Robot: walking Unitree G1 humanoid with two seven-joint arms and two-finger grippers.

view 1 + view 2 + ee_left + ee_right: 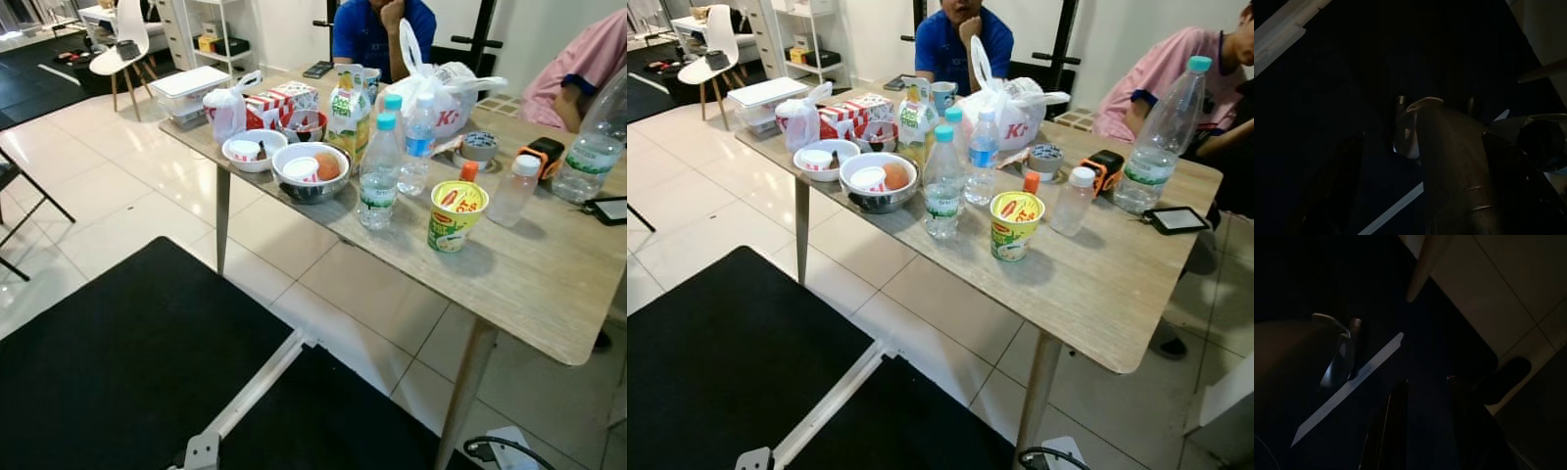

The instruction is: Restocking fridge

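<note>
Both arms were moving over the black floor mat (127,362); the right gripper (1425,426) showed a narrow gap between its fingers, and the left gripper's (1420,186) state could not be told. On the light wooden table (1097,284), the yellow-lidded green noodle cup (1015,225) stood nearest, light and crushable, with the clear plastic water bottle (942,188) just beyond, heavier, smooth, probably best gripped mid-body.

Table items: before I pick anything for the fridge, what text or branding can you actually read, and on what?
"K" in red, with more after it that I cannot read: white plastic bag.
Noodle cup: red oval logo, lettering too small to read.
Green and white carton: print blurred.
Water bottles: labels unreadable.
Red and white box: no letters legible.
Wrist views: too dark, no text.
</note>
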